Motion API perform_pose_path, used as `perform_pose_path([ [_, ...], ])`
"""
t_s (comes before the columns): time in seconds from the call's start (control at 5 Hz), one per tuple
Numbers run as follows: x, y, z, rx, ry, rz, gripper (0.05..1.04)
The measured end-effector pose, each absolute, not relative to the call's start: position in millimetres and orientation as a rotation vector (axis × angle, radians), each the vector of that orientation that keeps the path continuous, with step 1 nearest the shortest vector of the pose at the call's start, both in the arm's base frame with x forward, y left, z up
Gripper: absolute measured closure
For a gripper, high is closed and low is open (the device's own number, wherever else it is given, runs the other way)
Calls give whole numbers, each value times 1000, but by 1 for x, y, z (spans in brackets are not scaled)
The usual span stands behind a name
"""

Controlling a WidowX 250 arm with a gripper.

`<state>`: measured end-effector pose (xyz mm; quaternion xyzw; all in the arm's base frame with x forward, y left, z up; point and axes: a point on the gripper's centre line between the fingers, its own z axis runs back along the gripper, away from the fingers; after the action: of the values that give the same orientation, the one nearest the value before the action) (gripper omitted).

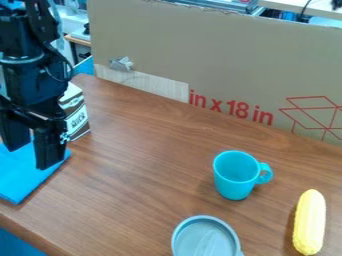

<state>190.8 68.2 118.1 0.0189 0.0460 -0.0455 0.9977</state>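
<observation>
A: What sits nearest on the brown table [133,195]?
B: A round grey-blue dish [204,242], cut off by the near edge of the view, roughly in the middle.
A: And to its right?
B: A yellow corn cob [309,222], lying lengthwise from near to far, apart from the dish.
A: What comes a little farther back?
B: A turquoise cup [235,177]. It stands upright between the middle and the right, with its handle pointing right.
A: Is there anything on the left?
B: A bright blue cloth [17,175] lies flat there, near the table's left edge. The black gripper [30,158] points down over it.
A: How are the fingers?
B: Spread, with blue showing in the gap. I can't tell whether the tips touch the cloth.
A: What's just beyond?
B: A brown and white carton [79,117], upright and partly hidden behind the gripper.
A: And at the far side?
B: A big cardboard sheet [214,55] with red print, a pale tape strip [147,85] low on its left part and a crumpled silvery scrap [121,63] just above that.
</observation>
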Motion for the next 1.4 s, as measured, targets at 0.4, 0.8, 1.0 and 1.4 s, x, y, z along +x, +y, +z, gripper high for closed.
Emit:
perform_pose_path([
  [0.4,190,83,111,-12,114,-99,83],
  [0.8,198,121,101,43,131,-66,83],
  [1.0,201,139,87,69,164,-53,83],
  [1.4,200,175,67,54,175,-5,83],
])
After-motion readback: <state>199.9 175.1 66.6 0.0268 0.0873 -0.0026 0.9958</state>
